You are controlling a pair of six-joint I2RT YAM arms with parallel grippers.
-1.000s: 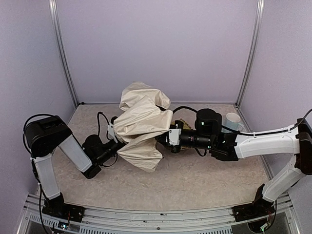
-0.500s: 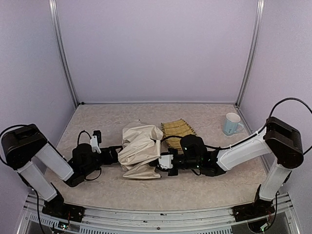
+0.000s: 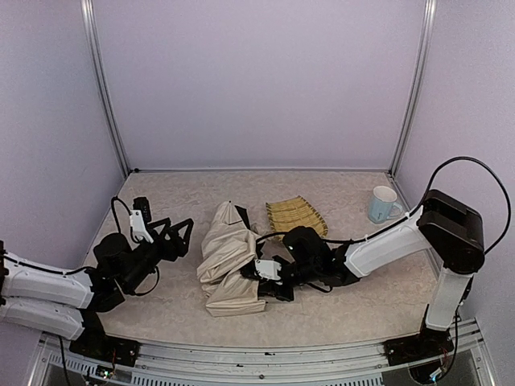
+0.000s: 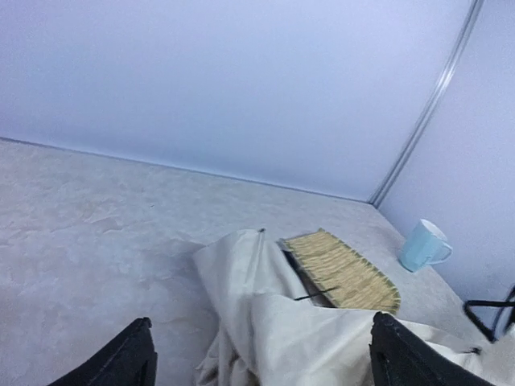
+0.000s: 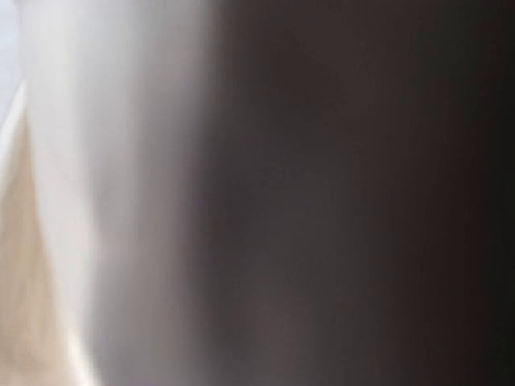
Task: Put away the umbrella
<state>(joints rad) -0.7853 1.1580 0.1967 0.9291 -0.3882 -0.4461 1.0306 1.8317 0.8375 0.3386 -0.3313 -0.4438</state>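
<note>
Lying collapsed on the table (image 3: 346,310), the umbrella (image 3: 228,256) was touched by the right gripper (image 3: 259,272), whose grip could not be told; the left gripper (image 3: 179,226) was held open, apart.

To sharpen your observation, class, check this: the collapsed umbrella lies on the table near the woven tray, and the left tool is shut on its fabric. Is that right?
Not quite. The left tool is open and clear of the umbrella, off to its left, as the top external view shows. The rest holds: the collapsed umbrella lies on the table near the woven tray.
</note>
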